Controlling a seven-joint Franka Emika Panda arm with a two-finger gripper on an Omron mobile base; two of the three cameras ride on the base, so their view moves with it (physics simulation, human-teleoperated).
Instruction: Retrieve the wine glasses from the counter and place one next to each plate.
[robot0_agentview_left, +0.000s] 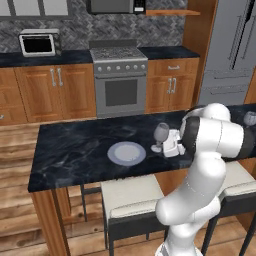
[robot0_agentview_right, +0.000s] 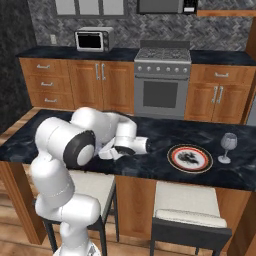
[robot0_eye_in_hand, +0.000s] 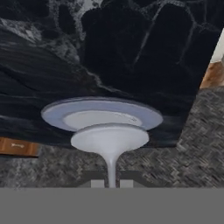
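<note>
Presently, step in hand: setting a wine glass down beside the pale plate, as judged from how things lie.
Jaws: the gripper (robot0_eye_in_hand: 108, 183) is closed tight on the thin stem of the held glass (robot0_agentview_left: 161, 134), one grey tip on each side of it in the hand view.
Held glass, position: upright over the bench (robot0_agentview_left: 70, 150), just beside the pale plate (robot0_agentview_left: 126, 153) on its right in the left base view; whether the foot touches the stone cannot be told.
Held glass, hand view: its round foot (robot0_eye_in_hand: 109, 138) lies in front of the plate rim, so the glass looks close to the plate.
Second glass (robot0_agentview_right: 228, 147): stands upright on the bench just beside the red-rimmed plate (robot0_agentview_right: 189, 158), apart from it; that placement appears complete.
Advice on the step: lower straight down with the stem vertical, keep the foot off the plate rim, and release only once the foot sits flat.
Risk: a tall glass on a narrow foot tips readily if the jaws drag it on opening.
Contents, plates: the pale one bare, the red-rimmed one showing only its dark centre pattern.
Contents, glasses: both bowls appear empty.
</note>
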